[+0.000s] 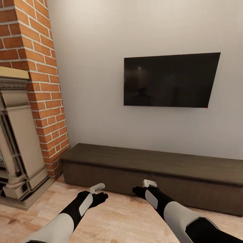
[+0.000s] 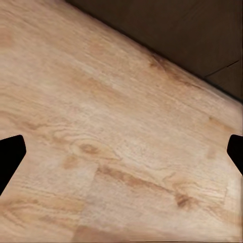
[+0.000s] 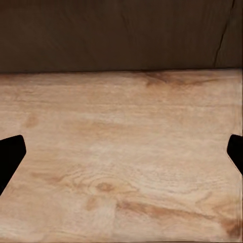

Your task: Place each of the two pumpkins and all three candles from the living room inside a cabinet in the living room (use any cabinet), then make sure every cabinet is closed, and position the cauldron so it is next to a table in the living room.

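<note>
The long, low dark brown cabinet (image 1: 152,168) stands against the white wall, and its flat fronts look shut. My left gripper (image 1: 97,186) hovers low over the wood floor just before the cabinet's left part. It is open, and bare floor lies between its black fingertips (image 2: 11,152). My right gripper (image 1: 149,183) hangs close to the cabinet's front near its middle, open and holding nothing. In the right wrist view the cabinet front (image 3: 116,35) with a door seam faces that gripper (image 3: 121,152). The pumpkins, candles, cauldron and table are out of view.
A stone-coloured fireplace (image 1: 17,141) with a brick chimney (image 1: 37,67) stands at the left, its base reaching onto the floor. A black TV (image 1: 170,80) hangs on the wall above the cabinet. Wood floor (image 1: 128,219) lies under both arms.
</note>
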Available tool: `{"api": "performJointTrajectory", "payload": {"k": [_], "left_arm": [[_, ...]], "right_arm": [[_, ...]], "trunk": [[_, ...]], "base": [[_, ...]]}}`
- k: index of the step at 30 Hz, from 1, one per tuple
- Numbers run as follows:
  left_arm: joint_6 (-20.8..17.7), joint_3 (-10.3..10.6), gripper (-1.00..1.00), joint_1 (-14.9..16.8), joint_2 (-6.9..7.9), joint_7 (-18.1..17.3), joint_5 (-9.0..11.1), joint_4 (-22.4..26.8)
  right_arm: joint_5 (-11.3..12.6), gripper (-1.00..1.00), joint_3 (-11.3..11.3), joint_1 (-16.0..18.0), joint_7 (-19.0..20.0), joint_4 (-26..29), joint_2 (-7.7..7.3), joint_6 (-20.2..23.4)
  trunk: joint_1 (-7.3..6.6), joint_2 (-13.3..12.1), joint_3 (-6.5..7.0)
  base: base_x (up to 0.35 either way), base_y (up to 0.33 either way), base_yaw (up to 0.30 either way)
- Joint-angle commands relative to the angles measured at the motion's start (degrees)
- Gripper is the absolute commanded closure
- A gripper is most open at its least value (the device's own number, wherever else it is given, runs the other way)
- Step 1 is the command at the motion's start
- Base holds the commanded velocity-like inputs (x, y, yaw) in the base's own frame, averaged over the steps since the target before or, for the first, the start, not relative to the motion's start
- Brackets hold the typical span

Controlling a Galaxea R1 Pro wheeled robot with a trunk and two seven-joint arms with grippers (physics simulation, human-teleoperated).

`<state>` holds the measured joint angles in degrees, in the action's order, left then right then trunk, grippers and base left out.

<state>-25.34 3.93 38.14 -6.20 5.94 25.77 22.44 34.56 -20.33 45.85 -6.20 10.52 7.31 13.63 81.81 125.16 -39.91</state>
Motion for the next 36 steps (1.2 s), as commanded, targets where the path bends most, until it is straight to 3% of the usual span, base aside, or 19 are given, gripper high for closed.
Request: {"api": "performJointTrajectory", "payload": {"k": [1,6,16,28,36], "left_arm": [[-0.2,0.4,-1.00,0.0,0.05,0.5,0.6,0.2],[-0.2,0.4,-1.00,0.0,0.05,0.5,0.7,0.2],[-0.2,0.4,-1.00,0.0,0.14,0.5,0.7,0.2],[-0.2,0.3,-1.00,0.0,0.14,0.5,0.7,0.2],[-0.2,0.3,-1.00,0.0,0.14,0.5,0.7,0.2]], "right_arm": [[0.5,-1.00,-0.5,0.0,-0.4,0.1,-0.01,0.3],[0.5,-1.00,-0.5,0.0,-0.4,0.2,-0.01,0.3],[0.3,-1.00,-0.5,0.0,-0.5,0.8,0.15,0.3],[0.3,-1.00,-0.5,0.0,-0.6,0.8,0.08,0.3],[0.4,-1.00,-0.4,0.0,-0.4,0.7,0.07,0.3]], "trunk": [[-0.02,0.0,-0.04],[-0.02,0.0,0.02],[-0.02,0.0,0.03],[-0.02,0.0,0.03],[-0.02,0.0,0.08]], "base": [[-0.096,0.000,-0.294],[-0.108,0.001,-0.229],[-0.127,0.056,-0.023],[-0.006,0.253,0.000],[0.000,0.049,-0.138]]}}
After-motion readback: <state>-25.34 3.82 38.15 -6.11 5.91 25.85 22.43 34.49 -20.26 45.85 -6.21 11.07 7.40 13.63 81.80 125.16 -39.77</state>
